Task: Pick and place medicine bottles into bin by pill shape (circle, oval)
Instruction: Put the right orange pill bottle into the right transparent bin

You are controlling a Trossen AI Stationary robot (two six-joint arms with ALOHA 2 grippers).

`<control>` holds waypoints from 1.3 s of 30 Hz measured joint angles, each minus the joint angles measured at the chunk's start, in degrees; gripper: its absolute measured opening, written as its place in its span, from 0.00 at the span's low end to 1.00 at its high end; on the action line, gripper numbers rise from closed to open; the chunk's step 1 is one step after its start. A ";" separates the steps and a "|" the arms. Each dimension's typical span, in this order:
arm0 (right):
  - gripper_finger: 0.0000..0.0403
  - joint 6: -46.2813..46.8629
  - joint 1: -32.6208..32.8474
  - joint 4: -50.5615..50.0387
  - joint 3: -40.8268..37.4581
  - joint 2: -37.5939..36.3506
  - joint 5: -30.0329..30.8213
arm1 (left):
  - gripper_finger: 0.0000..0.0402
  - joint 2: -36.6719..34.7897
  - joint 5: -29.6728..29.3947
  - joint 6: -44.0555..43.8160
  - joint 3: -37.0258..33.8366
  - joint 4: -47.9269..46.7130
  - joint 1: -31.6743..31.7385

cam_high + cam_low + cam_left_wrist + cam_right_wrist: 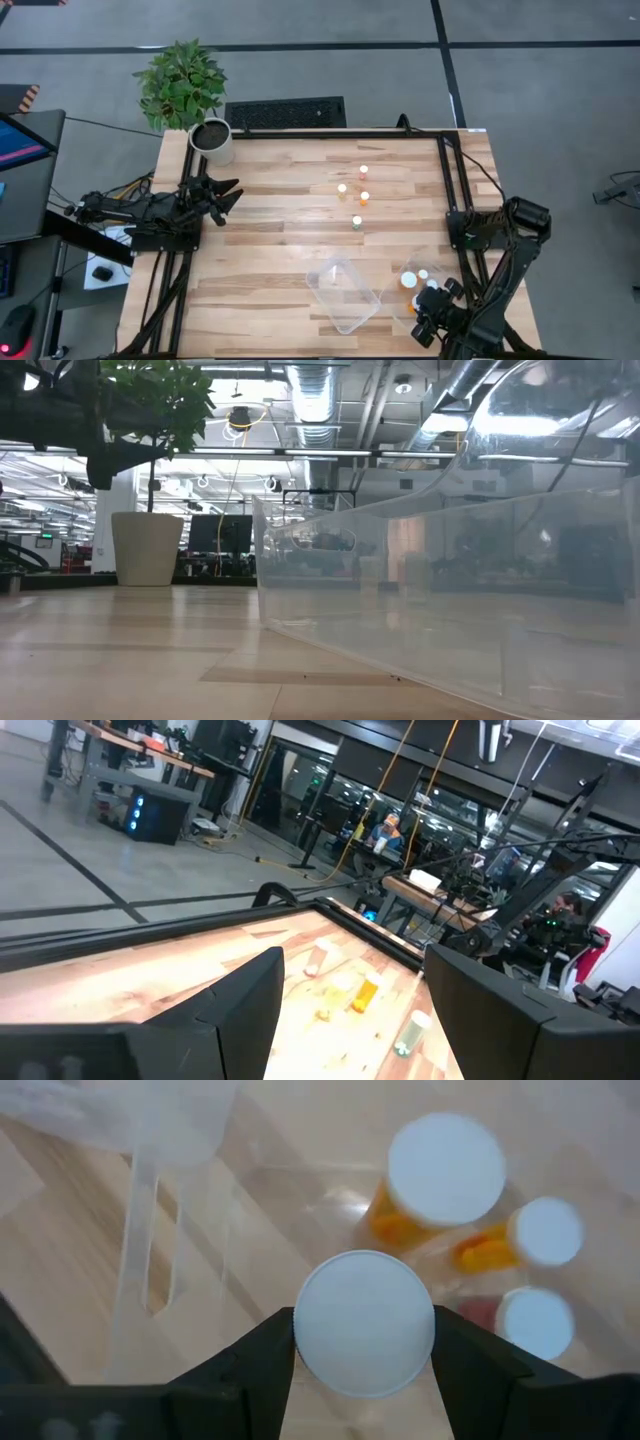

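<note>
Right gripper (pixel 364 1342) has its fingers clamped on the white cap of a bottle (pixel 364 1323), hanging over the right bin (pixel 398 298) near the table's (pixel 270 250) front right corner, with three more bottles (pixel 446 1170) already in there below it. Empty bin (pixel 343 293) sits just left of that one, and four small bottles (pixel 364 197) stand out mid-table toward the back. Left gripper (pixel 226 192) is spread open, holding nothing, parked over the left edge by the plant pot (pixel 213 141)
</note>
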 joint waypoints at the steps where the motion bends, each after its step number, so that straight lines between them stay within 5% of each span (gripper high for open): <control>1: 0.55 -0.05 -0.10 0.08 0.00 0.00 -0.50 | 0.59 0.01 -0.01 0.00 0.00 0.01 0.00; 39: 0.56 0.00 -0.66 0.77 0.00 0.04 -0.58 | 0.59 0.01 0.02 0.00 -0.02 0.02 -0.02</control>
